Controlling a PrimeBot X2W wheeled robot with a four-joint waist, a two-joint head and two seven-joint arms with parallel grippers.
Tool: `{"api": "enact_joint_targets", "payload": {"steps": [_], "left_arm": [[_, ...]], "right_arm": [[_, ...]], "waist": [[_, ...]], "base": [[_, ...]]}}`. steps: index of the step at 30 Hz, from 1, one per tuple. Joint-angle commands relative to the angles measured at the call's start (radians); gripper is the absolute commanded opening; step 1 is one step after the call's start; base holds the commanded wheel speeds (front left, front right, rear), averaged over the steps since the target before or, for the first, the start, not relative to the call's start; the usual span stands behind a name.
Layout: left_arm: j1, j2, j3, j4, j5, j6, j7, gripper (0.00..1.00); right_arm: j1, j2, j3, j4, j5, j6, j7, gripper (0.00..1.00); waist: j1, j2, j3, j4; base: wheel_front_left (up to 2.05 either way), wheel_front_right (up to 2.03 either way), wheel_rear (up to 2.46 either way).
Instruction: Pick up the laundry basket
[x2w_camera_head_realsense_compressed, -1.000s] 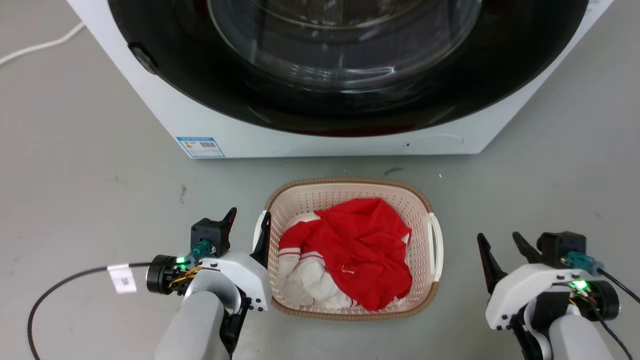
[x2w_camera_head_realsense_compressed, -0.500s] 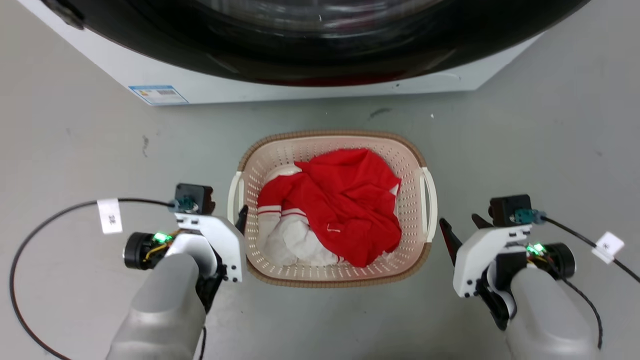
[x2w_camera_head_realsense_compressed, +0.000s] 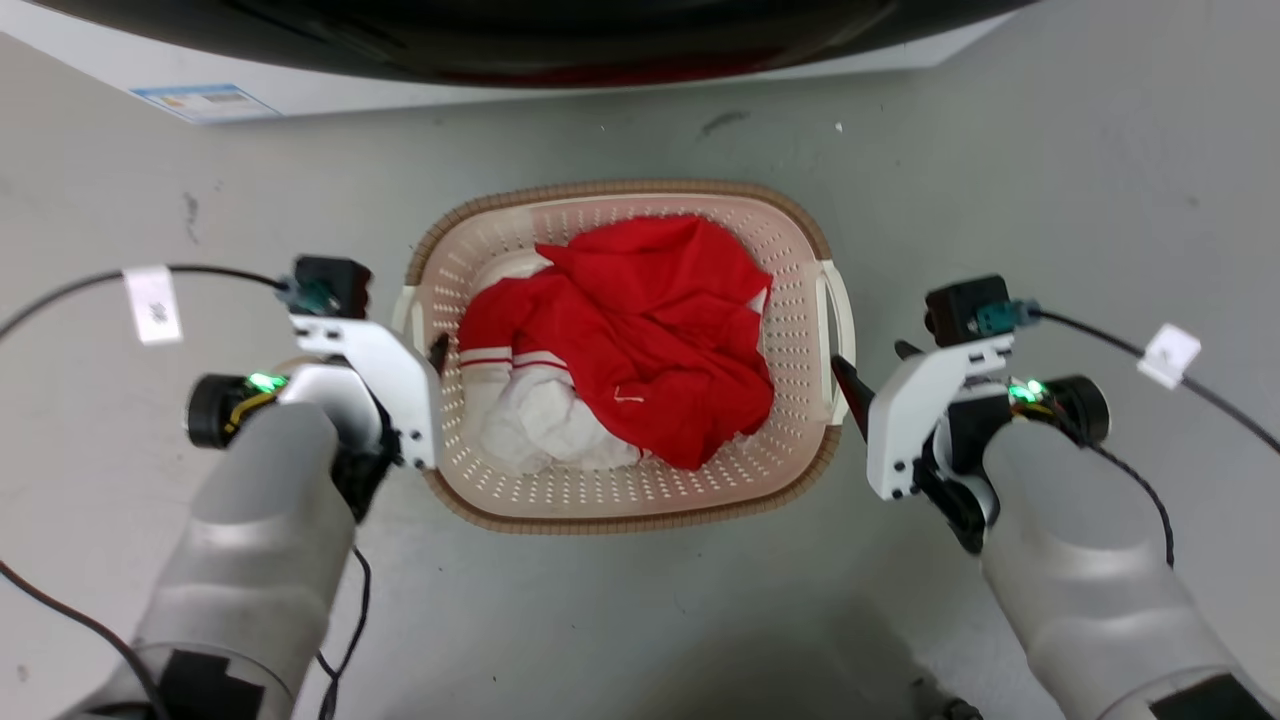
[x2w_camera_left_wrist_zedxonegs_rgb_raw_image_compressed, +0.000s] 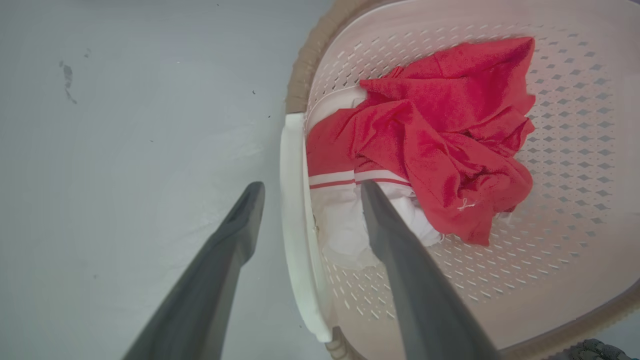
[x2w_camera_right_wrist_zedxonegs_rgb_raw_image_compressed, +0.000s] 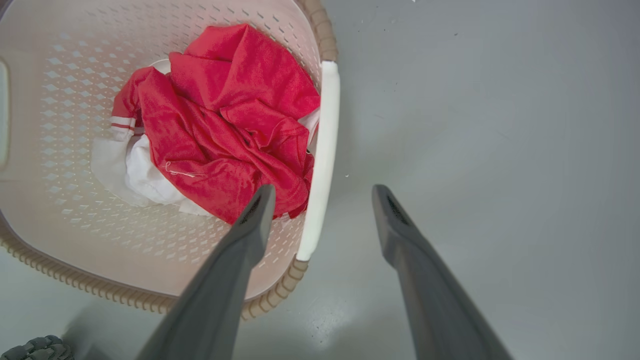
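Observation:
The laundry basket (x2w_camera_head_realsense_compressed: 620, 520) stands on the grey floor, cream with a brown rim, holding a red garment (x2w_camera_head_realsense_compressed: 640, 330) over white cloth (x2w_camera_head_realsense_compressed: 540, 420). My left gripper (x2w_camera_head_realsense_compressed: 428, 348) is open at the basket's left side. In the left wrist view the left gripper (x2w_camera_left_wrist_zedxonegs_rgb_raw_image_compressed: 311, 184) straddles the white left handle (x2w_camera_left_wrist_zedxonegs_rgb_raw_image_compressed: 295, 240), one finger outside and one inside the basket (x2w_camera_left_wrist_zedxonegs_rgb_raw_image_compressed: 575, 150). My right gripper (x2w_camera_head_realsense_compressed: 868, 355) is open at the right side. The right wrist view has the right gripper (x2w_camera_right_wrist_zedxonegs_rgb_raw_image_compressed: 324, 187) straddling the white right handle (x2w_camera_right_wrist_zedxonegs_rgb_raw_image_compressed: 327, 125) of the basket (x2w_camera_right_wrist_zedxonegs_rgb_raw_image_compressed: 60, 210) in the same way.
The white washer (x2w_camera_head_realsense_compressed: 400, 85) with its dark door runs along the top edge, just beyond the basket. Black cables with white tags (x2w_camera_head_realsense_compressed: 152, 303) (x2w_camera_head_realsense_compressed: 1170, 355) trail from both wrists over the floor. Bare grey floor (x2w_camera_head_realsense_compressed: 650, 620) lies around the basket.
The head camera has tilted down, so the washer has slid mostly out of the picture. Both grippers have come down to the basket's handles.

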Motion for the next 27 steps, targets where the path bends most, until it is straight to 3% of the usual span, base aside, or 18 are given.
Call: {"api": "enact_joint_targets", "payload": {"steps": [1,15,27], "left_arm": [[-0.019,0.015,-0.003,0.0,-0.012,0.001,0.011,1.0],[-0.102,0.108,-0.087,0.018,-0.144,0.002,0.167,1.0],[-0.144,0.119,-0.133,0.039,-0.187,0.002,0.2,1.0]], "right_arm": [[-0.028,0.002,0.013,0.008,0.017,-0.001,0.007,1.0],[-0.165,0.001,0.204,0.091,0.18,-0.001,0.105,1.0],[-0.219,0.002,0.319,0.118,0.293,-0.001,0.126,1.0]], "waist": [[-0.0001,0.0,0.025,-0.013],[-0.0001,0.0,0.115,-0.03],[-0.0001,0.0,0.152,-0.033]], "base": [[0.0,0.0,0.0],[0.0,0.0,0.0],[0.0,0.0,0.0]]}}
